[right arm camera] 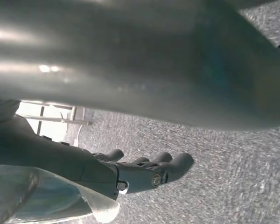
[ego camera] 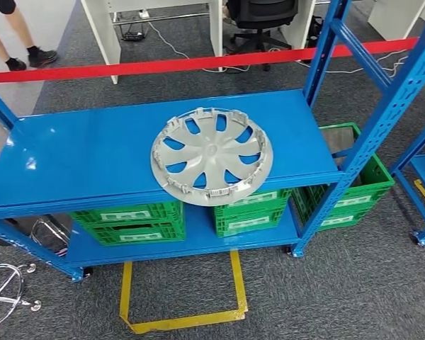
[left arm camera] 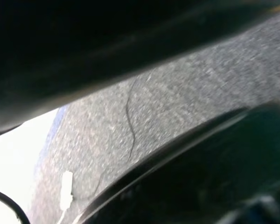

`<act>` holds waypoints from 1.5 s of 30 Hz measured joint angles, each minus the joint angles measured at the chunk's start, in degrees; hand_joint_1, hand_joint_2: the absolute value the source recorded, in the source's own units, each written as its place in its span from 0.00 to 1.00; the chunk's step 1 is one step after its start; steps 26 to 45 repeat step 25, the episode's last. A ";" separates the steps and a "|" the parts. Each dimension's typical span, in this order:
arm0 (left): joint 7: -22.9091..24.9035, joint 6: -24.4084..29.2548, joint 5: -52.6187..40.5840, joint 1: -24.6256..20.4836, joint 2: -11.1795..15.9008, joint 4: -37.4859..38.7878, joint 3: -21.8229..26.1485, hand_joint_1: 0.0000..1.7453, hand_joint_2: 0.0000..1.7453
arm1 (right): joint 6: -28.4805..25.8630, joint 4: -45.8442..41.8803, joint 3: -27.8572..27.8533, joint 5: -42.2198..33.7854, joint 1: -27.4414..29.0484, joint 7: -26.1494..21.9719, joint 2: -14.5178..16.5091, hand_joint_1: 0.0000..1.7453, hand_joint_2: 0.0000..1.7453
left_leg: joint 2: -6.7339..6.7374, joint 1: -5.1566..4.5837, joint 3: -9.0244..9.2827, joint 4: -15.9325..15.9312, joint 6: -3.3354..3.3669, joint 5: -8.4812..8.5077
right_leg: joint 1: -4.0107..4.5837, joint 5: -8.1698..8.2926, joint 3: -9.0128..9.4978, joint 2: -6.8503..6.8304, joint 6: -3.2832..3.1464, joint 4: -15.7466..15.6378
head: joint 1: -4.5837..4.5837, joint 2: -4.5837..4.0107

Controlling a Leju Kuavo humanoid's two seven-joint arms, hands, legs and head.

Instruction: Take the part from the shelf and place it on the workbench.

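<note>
A blue metal shelf [ego camera: 93, 152] spans the head view, its top board bare except for one part. Grey carpet [ego camera: 333, 297] covers the floor around it, with a yellow tape outline [ego camera: 180, 322] marked just in front of the shelf. Green crates [ego camera: 127, 221] sit on the lower board, and another green crate [ego camera: 360, 185] stands to the right between the blue uprights. A red barrier tape [ego camera: 162, 65] runs across behind the shelf, with white desks and a black office chair [ego camera: 261, 18] beyond it, and a person's legs [ego camera: 18, 35] at the far left.

The part, a silver wheel cover [ego camera: 211, 156], lies flat on the top board right of centre, its near rim reaching just past the front edge. Nothing touches it.

In the right wrist view the right hand [right arm camera: 145, 171] hangs over the carpet, its dark fingers [right arm camera: 177, 163] stretched out nearly straight and holding nothing. In the blurred left wrist view, dark shapes cover much of the carpet and I cannot tell how the left hand's fingers lie.
</note>
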 joint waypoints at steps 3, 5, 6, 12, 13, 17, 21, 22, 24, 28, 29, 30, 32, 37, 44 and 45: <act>0.02 -0.05 0.01 0.18 0.02 0.00 0.07 0.00 0.00 | -0.01 -0.01 0.00 0.01 -0.09 0.02 0.01 0.00 0.00 | 2.08 -0.20 4.47 -8.96 0.55 5.48 | 0.10 -0.64 0.71 -2.07 0.34 -0.01 | -0.02 0.00; 0.06 -0.30 0.08 0.00 0.01 0.00 0.13 0.00 0.00 | -0.22 -0.01 0.00 -0.23 -0.14 -0.21 0.02 0.00 0.00 | 4.34 -0.69 7.23 -14.44 1.32 6.95 | 0.43 -1.23 0.91 -3.05 0.99 0.03 | 0.05 0.00; 0.12 -0.48 0.13 -0.02 0.01 0.00 0.19 0.00 0.25 | -0.38 -0.01 -0.01 -0.48 -0.22 -0.36 0.02 0.00 0.00 | 4.86 -0.89 7.68 -15.41 1.67 6.73 | 0.58 -1.46 0.99 -3.50 1.33 -0.04 | 0.06 0.00; 0.53 -1.19 0.75 0.39 -0.07 0.00 0.96 0.00 1.00 | -1.31 -0.02 -0.15 -1.89 -0.67 -0.79 0.01 0.00 1.00 | 3.93 -0.88 8.19 -16.30 2.03 6.79 | 0.77 -1.51 2.05 -4.26 -0.08 -0.99 | 0.21 0.00; 0.53 -1.26 0.97 0.40 -0.09 0.00 1.11 0.00 1.00 | -1.48 -0.02 -0.20 -1.95 -0.68 -0.81 0.01 0.00 1.00 | 3.95 -0.92 8.20 -16.30 2.17 6.69 | 0.76 -1.43 2.17 -4.21 0.11 -1.15 | 0.19 0.00; 0.73 -2.15 3.39 0.44 0.05 -0.03 1.36 0.00 1.00 | -1.47 -0.41 -3.21 0.25 0.13 -1.32 0.04 0.00 1.00 | 4.00 -1.01 8.23 -16.28 2.47 6.48 | 0.67 -1.34 2.41 -4.13 0.96 -1.57 | 0.16 0.00; 0.90 -3.44 7.24 0.83 0.49 -0.20 1.01 0.00 0.00 | -0.45 -1.19 -8.62 4.51 1.15 -2.13 0.04 0.00 0.00 | 4.01 -1.02 8.26 -16.25 2.58 6.39 | 0.60 -1.38 2.39 -4.13 1.92 -1.76 | 0.16 0.00; 0.94 -3.79 8.25 0.96 0.64 -0.26 0.85 0.00 0.00 | -0.15 -1.42 -9.99 5.71 1.37 -2.35 0.04 0.00 0.00 | 4.01 -1.01 8.28 -16.25 2.58 6.39 | 0.60 -1.39 2.39 -4.13 1.94 -1.76 | 0.15 0.00; 1.02 -4.45 10.28 1.22 0.93 -0.43 0.50 0.00 0.00 | 0.42 -1.88 -12.77 8.04 1.85 -2.79 0.04 0.00 0.00 | 4.01 -1.00 8.33 -16.26 2.58 6.39 | 0.61 -1.41 2.41 -4.13 1.97 -1.76 | 0.14 0.00; 1.04 -4.62 10.78 1.28 1.01 -0.48 0.40 0.00 0.00 | 0.57 -2.00 -13.47 8.62 1.97 -2.89 0.04 0.00 0.00 | 4.01 -1.00 8.35 -16.26 2.58 6.39 | 0.61 -1.42 2.42 -4.13 1.98 -1.76 | 0.14 0.00; 1.04 -4.62 10.78 1.28 1.01 -0.48 0.40 0.00 0.00 | 0.57 -2.00 -13.47 8.62 1.97 -2.89 0.04 0.00 0.00 | 4.01 -1.00 8.35 -16.26 2.58 6.39 | 0.61 -1.42 2.42 -4.13 1.98 -1.76 | 0.14 0.00; 1.04 -4.62 10.78 1.28 1.01 -0.48 0.40 0.00 0.00 | 0.57 -2.00 -13.47 8.62 1.97 -2.89 0.04 0.00 0.00 | 4.01 -1.00 8.35 -16.26 2.58 6.39 | 0.61 -1.42 2.42 -4.13 1.98 -1.76 | 0.14 0.00; 1.04 -4.62 10.78 1.28 1.01 -0.48 0.40 0.00 0.00 | 0.57 -2.00 -13.47 8.62 1.97 -2.89 0.04 0.00 0.00 | 4.01 -1.00 8.35 -16.26 2.58 6.39 | 0.61 -1.42 2.42 -4.13 1.98 -1.76 | 0.14 0.00; 1.04 -4.62 10.78 1.28 1.01 -0.48 0.40 0.00 0.00 | 0.57 -2.00 -13.47 8.62 1.97 -2.89 0.04 0.00 0.00 | 4.01 -1.00 8.35 -16.26 2.58 6.39 | 0.61 -1.42 2.42 -4.13 1.98 -1.76 | 0.14 0.00; 1.04 -4.62 10.78 1.28 1.01 -0.48 0.40 0.00 0.00 | 0.57 -2.00 -13.47 8.62 1.97 -2.89 0.04 0.00 0.00 | 4.01 -1.00 8.35 -16.26 2.58 6.39 | 0.61 -1.42 2.42 -4.13 1.98 -1.76 | 0.14 0.00; 1.04 -4.62 10.78 1.28 1.01 -0.48 0.40 0.00 0.00 | 0.57 -2.00 -13.47 8.62 1.97 -2.89 0.04 0.00 0.00 | 4.01 -1.00 8.35 -16.26 2.58 6.39 | 0.61 -1.42 2.42 -4.13 1.98 -1.76 | 0.14 0.00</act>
